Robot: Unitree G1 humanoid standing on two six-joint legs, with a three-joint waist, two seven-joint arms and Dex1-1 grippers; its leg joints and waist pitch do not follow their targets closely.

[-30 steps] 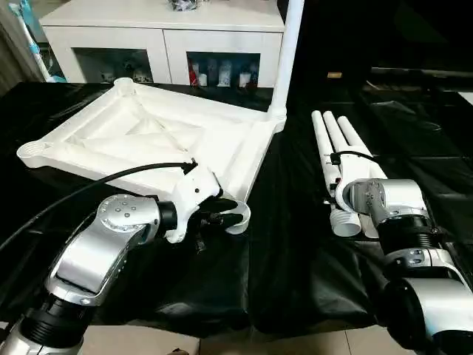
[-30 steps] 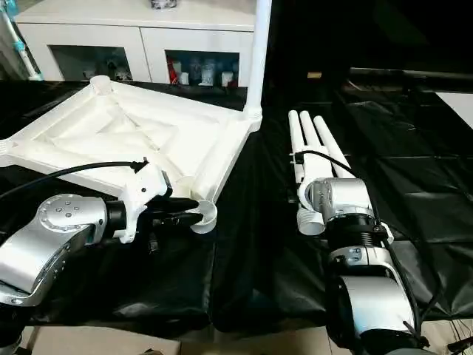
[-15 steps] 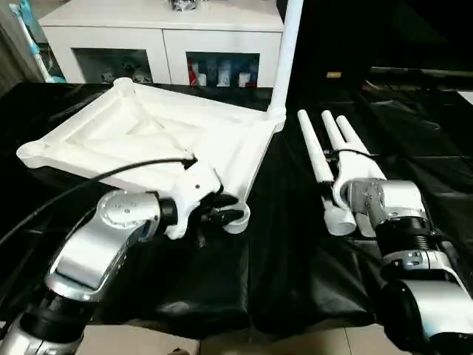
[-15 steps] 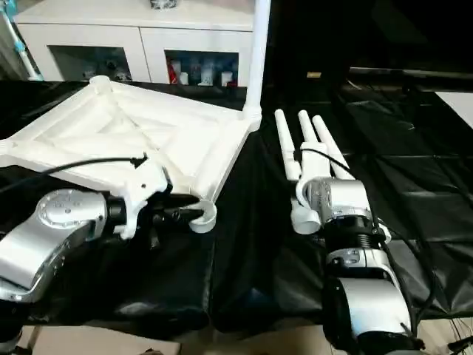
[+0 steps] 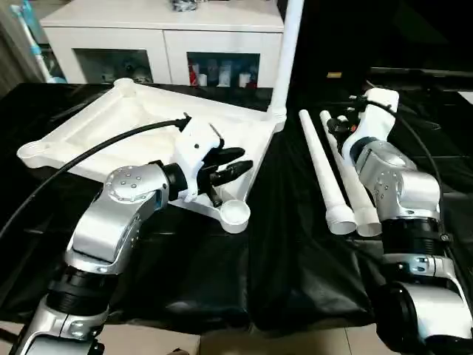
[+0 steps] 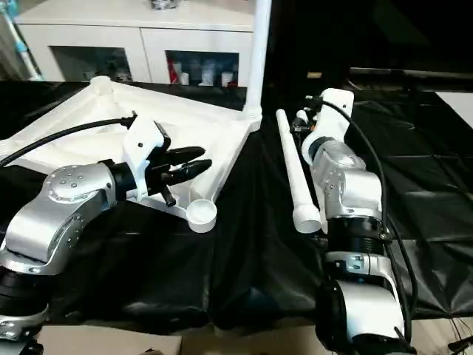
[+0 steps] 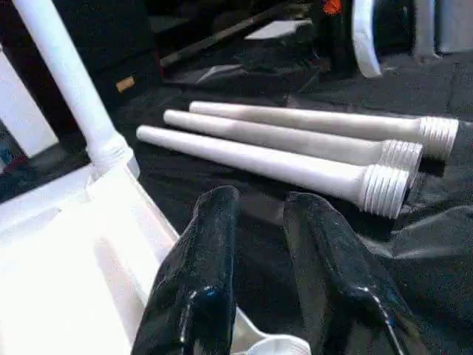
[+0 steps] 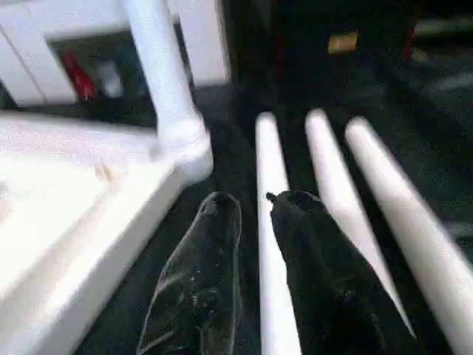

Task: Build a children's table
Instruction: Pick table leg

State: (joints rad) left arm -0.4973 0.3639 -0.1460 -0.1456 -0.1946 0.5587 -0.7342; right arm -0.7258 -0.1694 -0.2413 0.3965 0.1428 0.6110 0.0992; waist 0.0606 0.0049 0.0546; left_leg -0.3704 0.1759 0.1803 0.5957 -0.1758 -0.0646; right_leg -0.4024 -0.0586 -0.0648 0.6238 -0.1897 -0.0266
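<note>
So the tabletop [image 5: 111, 129] of the children's table was lying upside down on the black cloth [image 5: 281, 251], ribbed underside facing up, and I'll place everything else off that.

Behind the tabletop's far edge stood the white cabinet [image 5: 162, 22] with glass doors.

The left gripper [image 5: 246, 159] was hanging over the tabletop's near right edge, pointing out past that edge toward the loose parts. Its two black fingers [image 7: 199, 274] were a little way apart with nothing between them, so it wasn't gripping anything. Just in front of it, at the tabletop's near right corner, was the round corner socket [image 5: 236, 213], open side up and with no leg in it.

At the tabletop's far right corner one leg [image 5: 284, 59] was already standing upright in its socket, running up out of the top of the picture.

To the right of the tabletop, apart from it on the cloth, lay the three loose legs [image 5: 325, 177], side by side, with their wide threaded ends toward the robot and their thin ends pointing away. The one nearest the tabletop sat at a slight angle to the other two.

The right gripper [image 8: 259, 203] was raised well above those legs, to the right of the one nearest the tabletop. It wasn't clamped on that leg or sitting around it.
</note>
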